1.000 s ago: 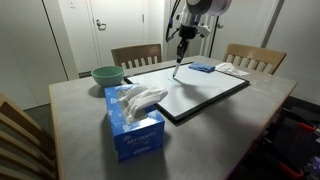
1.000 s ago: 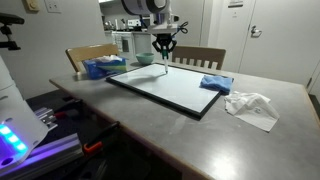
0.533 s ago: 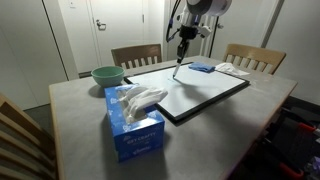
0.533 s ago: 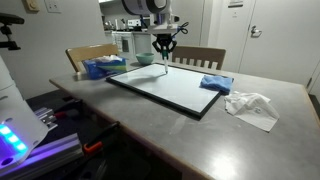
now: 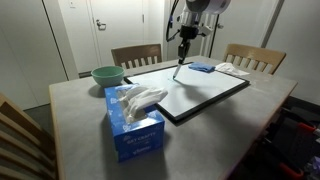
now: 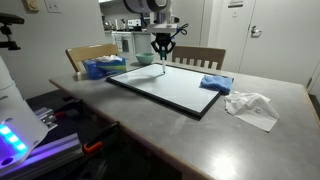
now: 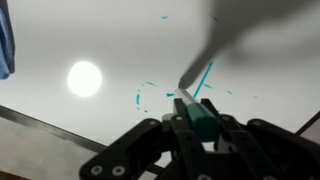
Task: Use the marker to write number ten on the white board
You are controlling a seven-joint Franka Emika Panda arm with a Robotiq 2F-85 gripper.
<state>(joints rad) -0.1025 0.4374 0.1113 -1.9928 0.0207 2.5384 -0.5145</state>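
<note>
Almost nothing is seen to have changed over the last second: in both exterior views the gripper point(image 5: 183, 48) is found at nearly the same spot over the board point(image 5: 205, 95), near its far edge and well apart from the cloth point(image 5: 202, 68) that lies on one far corner. The jaws are held partly closed on the marker point(image 7: 201, 116), which is clamped between them and pointed down at the board. Its tip appears to be touching the white surface or just above it; which of the two cannot be told.

In the wrist view, teal marks are shown on the board just beyond the tip: a slanted stroke point(image 7: 206, 76) and, beside it, a faint broken oval point(image 7: 150, 97). These may be read as a one and a zero, though the oval is patchy and thin.

The gripper is moving slightly, either at the end of a stroke or before the oval is gone over again. The writing is judged nearly done. Should the oval be retraced, light and even pressure would be called for, since the ink looks poorly laid down.
</note>
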